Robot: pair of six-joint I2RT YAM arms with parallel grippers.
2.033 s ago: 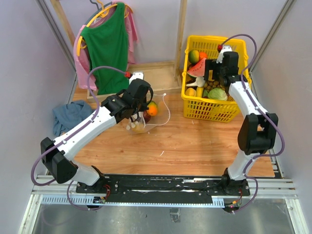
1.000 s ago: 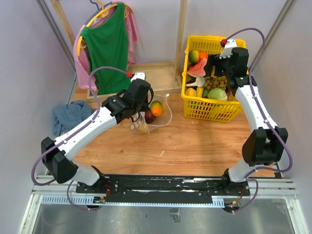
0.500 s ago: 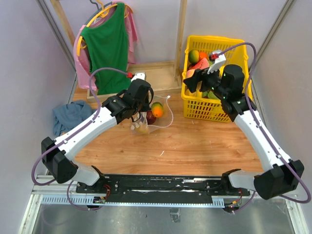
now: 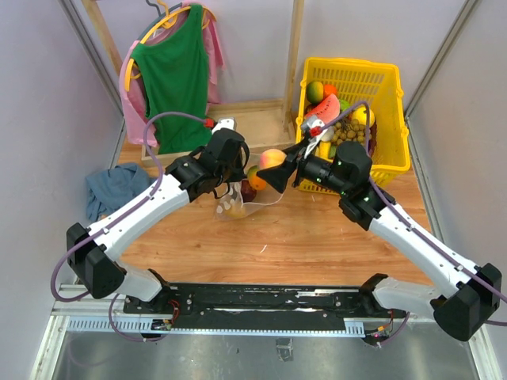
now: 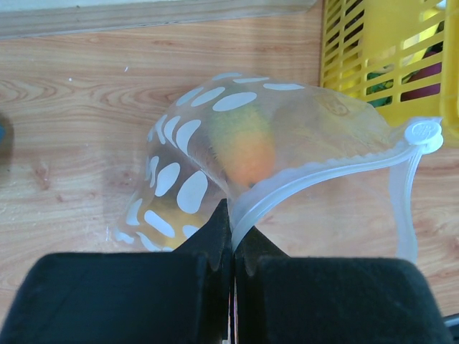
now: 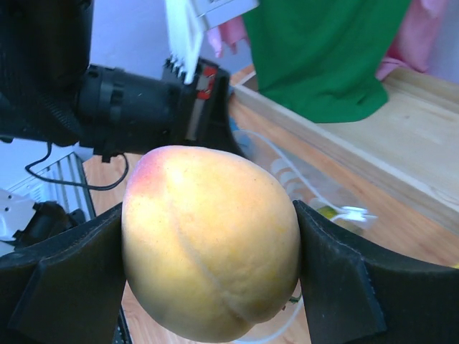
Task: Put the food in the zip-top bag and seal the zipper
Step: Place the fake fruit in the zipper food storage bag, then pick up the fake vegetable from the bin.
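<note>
The clear dotted zip-top bag (image 4: 242, 202) (image 5: 215, 143) lies on the wooden table with a green-orange mango (image 4: 255, 177) (image 5: 244, 147), a dark purple fruit (image 4: 247, 190) and a yellow fruit inside. My left gripper (image 4: 230, 178) (image 5: 233, 240) is shut on the bag's pale zipper strip (image 5: 323, 175) and holds the mouth up. My right gripper (image 4: 273, 165) (image 6: 211, 258) is shut on a yellow-orange peach-like fruit (image 4: 272, 158) (image 6: 211, 240), held in the air just right of the bag's mouth, beside the left wrist.
A yellow basket (image 4: 388, 79) with more toy food stands at the back right. A blue cloth (image 4: 111, 190) lies at the left. A green shirt (image 4: 174, 75) hangs on a wooden rack at the back. The bag's white slider tab (image 5: 423, 132) sits near the basket wall (image 5: 380, 57).
My right arm has lifted the yellow-orange fruit out of the basket and swung left toward the bag. My left gripper has kept its hold on the bag's rim.
</note>
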